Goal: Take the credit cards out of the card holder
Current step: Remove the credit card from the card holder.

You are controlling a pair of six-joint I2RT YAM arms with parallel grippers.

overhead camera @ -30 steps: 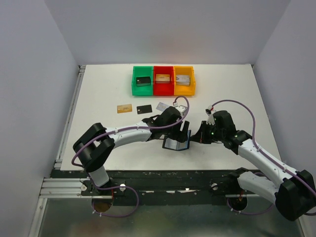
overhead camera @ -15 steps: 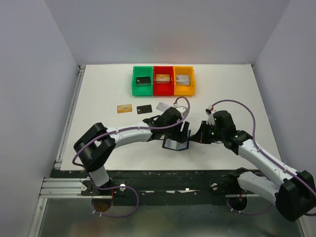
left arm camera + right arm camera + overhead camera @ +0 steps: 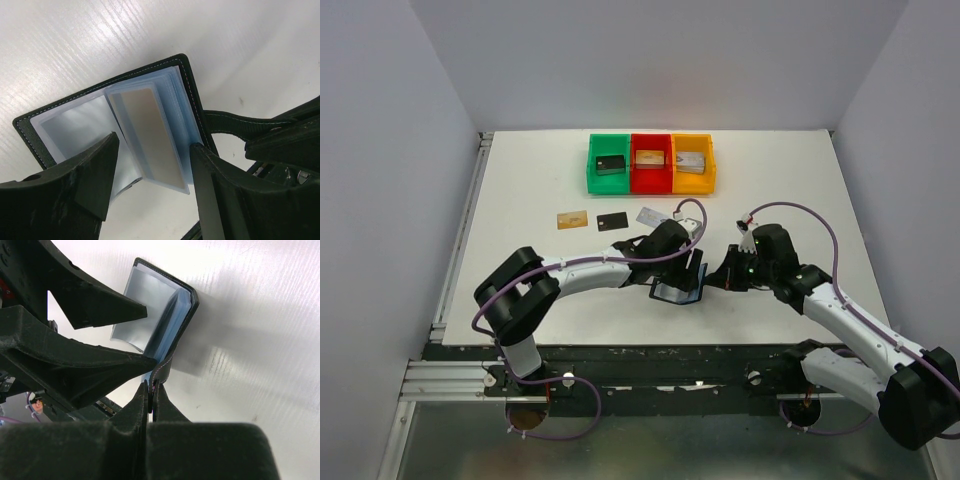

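The card holder (image 3: 676, 293) lies open at the near middle of the table: a black cover (image 3: 30, 131) with bluish clear sleeves. One sleeve stands up with a tan card (image 3: 150, 135) inside it. My left gripper (image 3: 150, 187) is open, one finger on each side of that sleeve's lower end. My right gripper (image 3: 151, 389) is shut on the holder's black strap (image 3: 167, 365), with the holder (image 3: 150, 300) beyond it. Three credit cards lie flat on the table behind: tan-gold (image 3: 571, 218), black (image 3: 612, 221), silver (image 3: 649, 214).
Green (image 3: 609, 178), red (image 3: 651, 180) and orange (image 3: 693, 180) bins stand in a row at the back, each with a blocky item inside. Both arms (image 3: 590, 272) meet over the holder. A metal rail (image 3: 460, 240) borders the table's left edge.
The left gripper has shifted slightly nearer over the holder and its jaws have narrowed a little around the raised sleeve. The right gripper holds still on the strap.
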